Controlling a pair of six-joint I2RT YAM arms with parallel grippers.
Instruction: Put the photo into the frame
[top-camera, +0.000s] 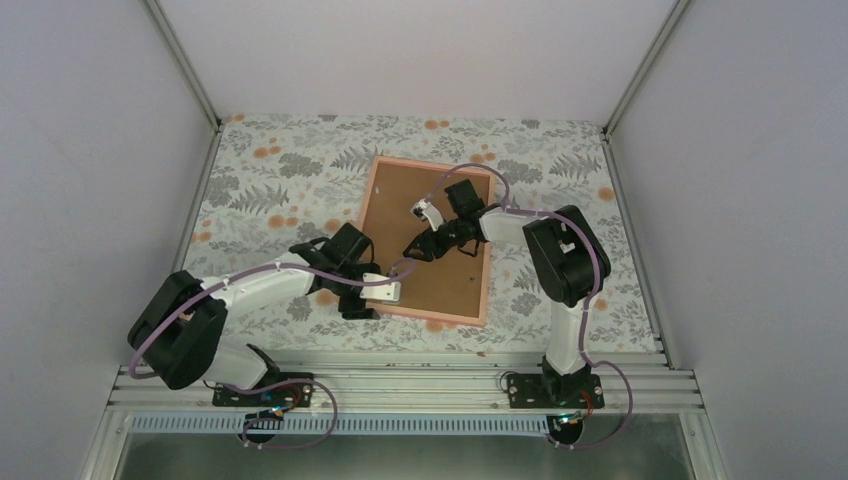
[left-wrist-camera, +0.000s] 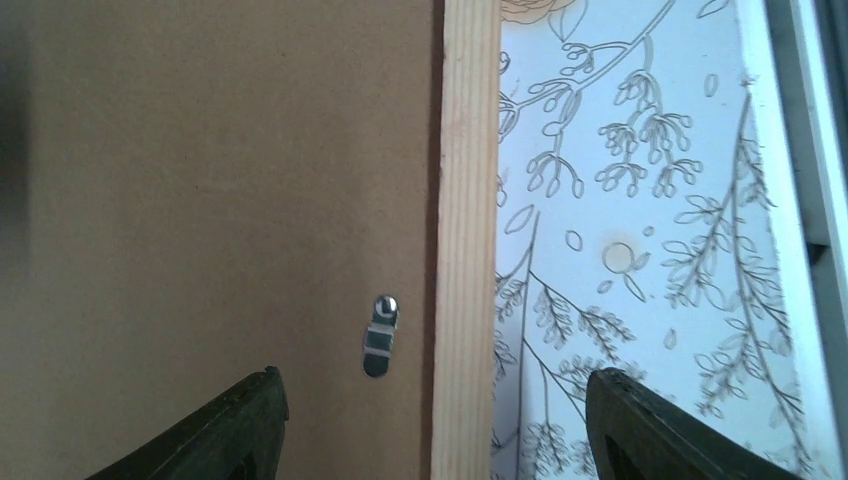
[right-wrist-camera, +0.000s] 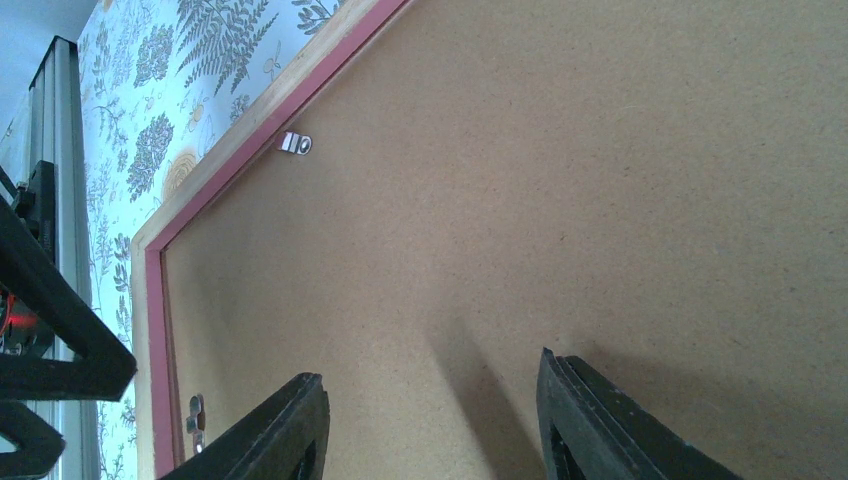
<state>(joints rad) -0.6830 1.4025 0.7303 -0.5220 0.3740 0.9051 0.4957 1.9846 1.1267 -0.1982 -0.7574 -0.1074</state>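
2 sets of jaws hang released over the frame (top-camera: 430, 315), which lies face down in the middle of the floral bench (top-camera: 270, 170), a brown backing board (top-camera: 450, 280) filling it. The left gripper (left-wrist-camera: 432, 385) straddles the frame's near edge beside a small metal turn clip (left-wrist-camera: 380, 335), and the right gripper (right-wrist-camera: 430, 380) hovers above the board. The photo can't be seen from here.

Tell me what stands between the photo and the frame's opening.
A brown backing board fills the frame, with metal clips near its edge, so the opening is covered. No photo is in view. The left gripper and right gripper hang open above the board.
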